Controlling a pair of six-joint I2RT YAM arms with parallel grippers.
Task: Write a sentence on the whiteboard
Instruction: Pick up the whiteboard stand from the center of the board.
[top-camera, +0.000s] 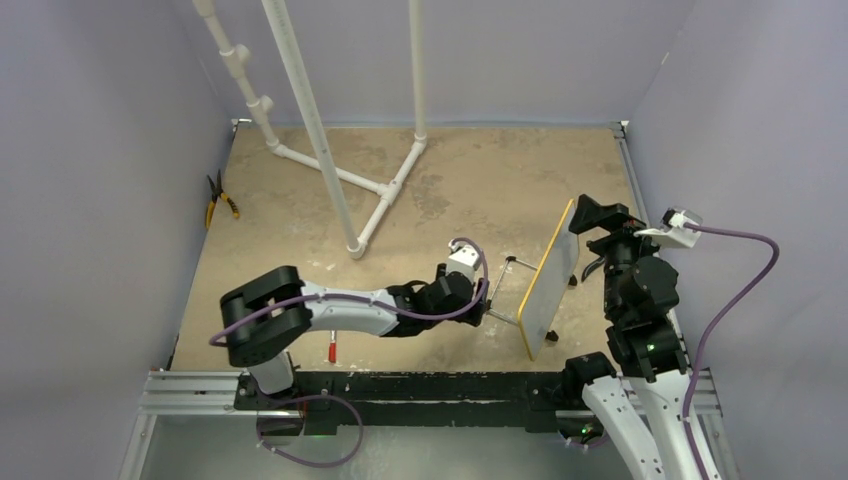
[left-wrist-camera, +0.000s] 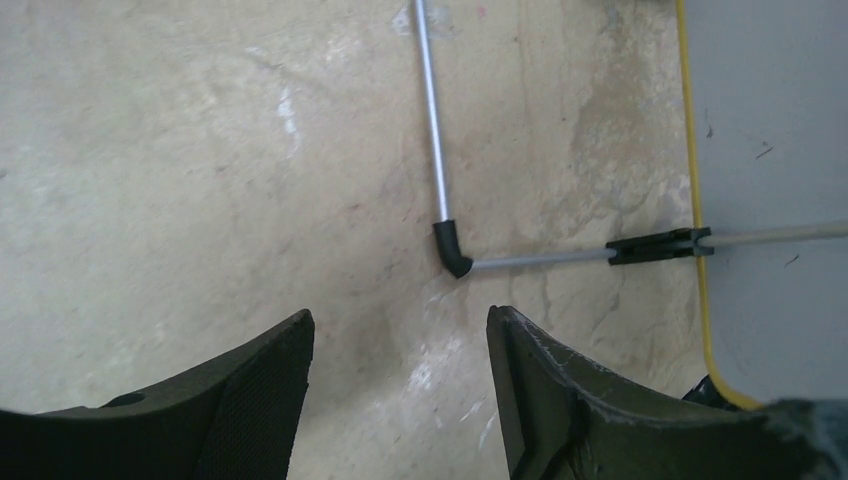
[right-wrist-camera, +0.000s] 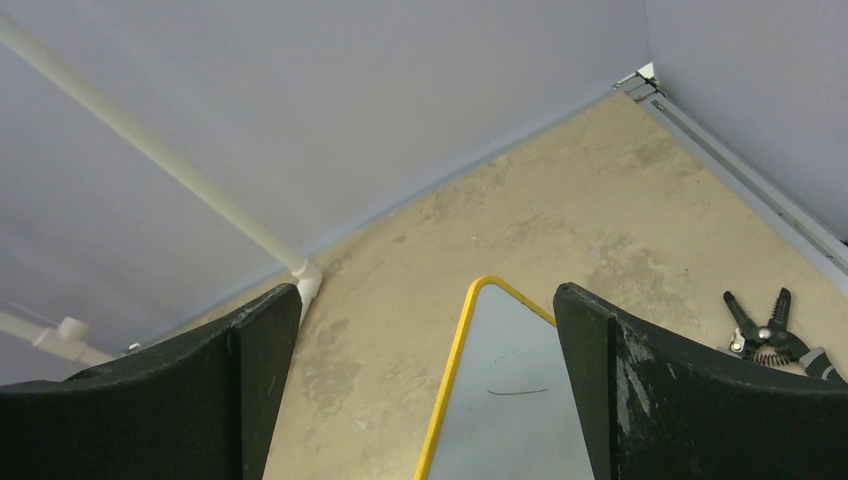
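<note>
The whiteboard (top-camera: 548, 285) stands on edge at the right of the table, with a thin yellow frame and a wire stand (top-camera: 515, 265). No red sentence shows; in the right wrist view the board (right-wrist-camera: 520, 410) carries only a short dark stroke (right-wrist-camera: 518, 391). My left gripper (top-camera: 483, 300) is open and empty, low beside the stand's foot. In the left wrist view the gripper (left-wrist-camera: 400, 340) points at the wire stand (left-wrist-camera: 436, 130) and the board's edge (left-wrist-camera: 692, 150). My right gripper (top-camera: 592, 215) is open at the board's far end; the board's corner shows between its fingers (right-wrist-camera: 428, 295).
A red-tipped marker (top-camera: 332, 348) lies on the table by the left arm's base. A white pipe frame (top-camera: 340, 175) stands at the back middle. Yellow-handled pliers (top-camera: 219, 199) lie at the far left. Grey walls enclose the table.
</note>
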